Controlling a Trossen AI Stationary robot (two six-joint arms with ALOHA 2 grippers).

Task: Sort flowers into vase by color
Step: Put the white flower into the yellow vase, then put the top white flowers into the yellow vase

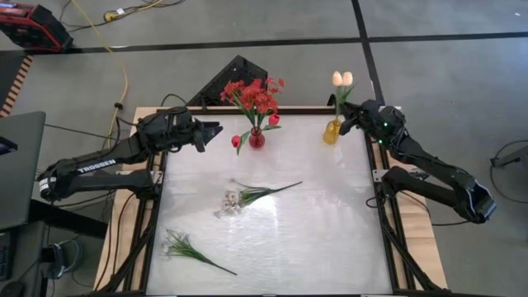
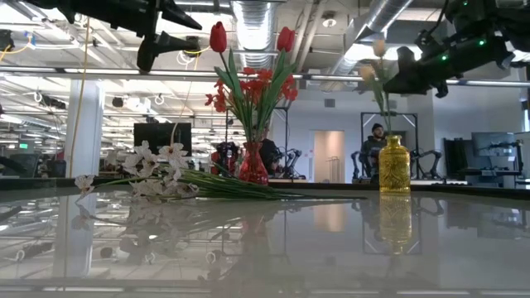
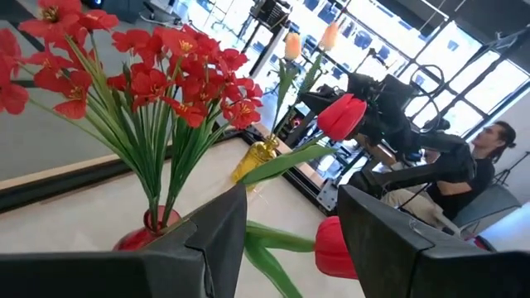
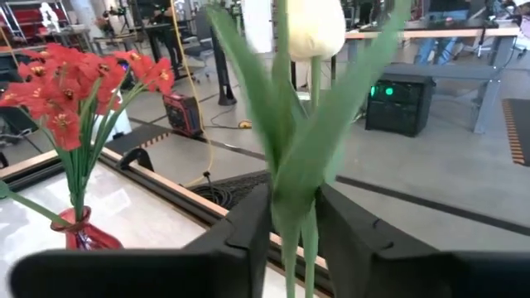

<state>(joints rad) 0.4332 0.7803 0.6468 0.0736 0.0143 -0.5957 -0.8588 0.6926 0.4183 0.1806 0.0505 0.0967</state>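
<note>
A red vase (image 1: 256, 139) at the table's far side holds red blossom clusters (image 1: 254, 95) and red tulips (image 3: 341, 116). My left gripper (image 1: 216, 132) hangs open just left of it, touching nothing; one drooping red tulip (image 1: 236, 141) lies between it and the vase. A yellow vase (image 1: 332, 132) to the right holds cream-peach tulips (image 1: 342, 78). My right gripper (image 1: 346, 122) is opening around their stems above the vase. Two white blossom sprays (image 1: 247, 196) (image 1: 186, 247) lie flat on the table. My right gripper (image 4: 291, 207) is letting go of the cream-peach tulip's stem and leaves (image 4: 291, 178), its two fingers opening, well below the bloom. The fingers come level from the table's right side, across the stem. The tulip stands upright, its lower stem in the yellow vase (image 2: 394, 165).
The two vases stand close to the table's far edge (image 1: 297, 108). The white sprays occupy the middle and the near left of the glossy tabletop (image 1: 330, 223). A person (image 3: 480, 157) sits in the room beyond the table.
</note>
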